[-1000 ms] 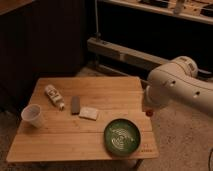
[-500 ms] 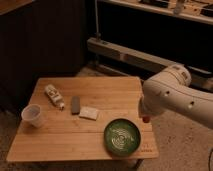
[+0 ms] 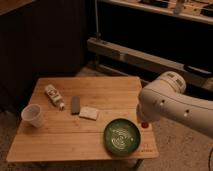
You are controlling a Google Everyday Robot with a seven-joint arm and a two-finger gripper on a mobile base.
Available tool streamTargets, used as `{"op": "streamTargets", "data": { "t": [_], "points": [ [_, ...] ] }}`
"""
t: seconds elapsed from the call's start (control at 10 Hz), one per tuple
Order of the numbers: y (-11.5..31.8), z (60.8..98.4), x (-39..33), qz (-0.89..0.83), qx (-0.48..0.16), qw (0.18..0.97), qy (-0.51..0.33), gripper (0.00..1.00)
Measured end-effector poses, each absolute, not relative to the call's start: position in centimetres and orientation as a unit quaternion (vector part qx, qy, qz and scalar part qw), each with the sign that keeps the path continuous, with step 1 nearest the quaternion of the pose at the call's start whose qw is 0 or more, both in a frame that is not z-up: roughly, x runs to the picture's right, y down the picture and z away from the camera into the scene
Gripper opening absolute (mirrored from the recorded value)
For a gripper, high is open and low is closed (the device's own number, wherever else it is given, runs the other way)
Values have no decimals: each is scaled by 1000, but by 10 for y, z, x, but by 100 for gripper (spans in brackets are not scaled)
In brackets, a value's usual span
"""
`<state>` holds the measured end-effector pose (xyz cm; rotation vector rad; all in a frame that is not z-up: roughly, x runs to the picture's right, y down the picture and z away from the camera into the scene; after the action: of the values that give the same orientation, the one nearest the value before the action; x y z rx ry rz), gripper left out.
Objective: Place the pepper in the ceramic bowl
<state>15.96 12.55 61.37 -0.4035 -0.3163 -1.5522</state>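
The ceramic bowl [image 3: 122,136], a dark-green dish with a pale maze pattern, sits near the front right corner of the wooden table [image 3: 70,137]. The pepper [image 3: 145,125] shows as a small red-orange spot just under the white arm [image 3: 170,107], right of the bowl's far rim and slightly above it. My gripper [image 3: 144,122] is at that spot, mostly hidden behind the arm's bulk, and carries the pepper clear of the table top.
A white cup [image 3: 31,115] stands at the table's left edge. A small bottle [image 3: 54,96] lies on its side, with a dark bar [image 3: 75,104] and a pale flat packet [image 3: 89,113] beside it. Metal shelving [image 3: 150,57] runs behind the table.
The arm has swung down and slightly left, carrying the pepper lower and closer to the bowl's right rim. The things on the table have not moved.
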Motion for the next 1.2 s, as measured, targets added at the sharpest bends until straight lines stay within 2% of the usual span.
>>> {"op": "streamTargets", "data": {
  "t": [0.5, 0.9, 1.0, 1.2],
  "points": [
    [159, 613, 138, -711, -192, 662, -136, 2],
    [161, 621, 110, -720, -194, 653, -134, 3],
    [163, 623, 113, -713, -196, 661, -132, 7],
    [166, 629, 137, -703, -192, 672, -132, 24]
  ]
}}
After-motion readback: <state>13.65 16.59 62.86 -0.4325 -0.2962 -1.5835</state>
